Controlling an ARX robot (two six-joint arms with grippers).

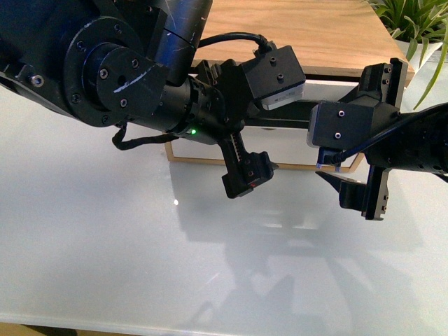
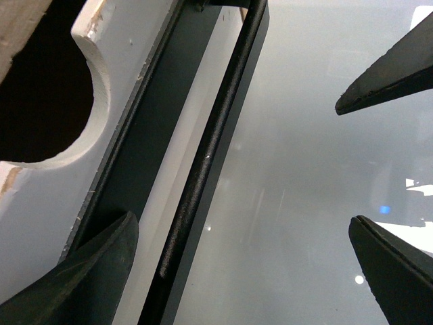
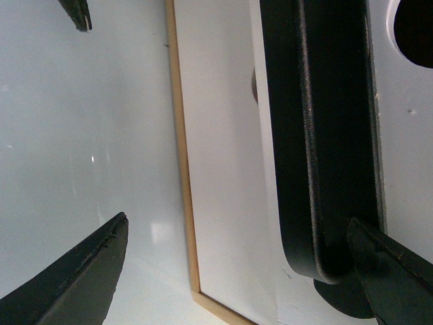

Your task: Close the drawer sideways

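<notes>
Nearest the camera, the left arm [image 1: 105, 70] fills the upper left of the front view, with a black cable [image 1: 231, 38] looping over its wrist.

Drawer [image 2: 128, 61]: white front, seated in a wooden box [image 1: 301, 28] at the far side of the counter [image 1: 210, 280], right of centre, behind both hands. It is the upper of two white fronts. Its half-round notch [image 2: 47, 95] shows dark in the top edge. Its black bar handle [image 2: 206, 156] runs along the front, stopping short of its right end, on a black backplate. How far the drawer stands out of the box cannot be told.

Left hand [image 1: 234, 122]: jaws wide, holding nothing. The bar passes between its fingers; one finger [image 2: 88, 271] lies on the panel side of the bar, the other over the counter. Contact with the bar cannot be confirmed.

Right hand [image 1: 364, 140]: jaws wide, holding nothing. One finger [image 3: 392, 271] sits at the rounded end of the handle, touching or just beside it; the other hangs over the counter.

Lower drawer [image 3: 216, 169]: plain white front, wooden edge beside it.

Counter: white and glossy, reflecting both arms. A green plant [image 1: 413, 24] stands at the far right.
</notes>
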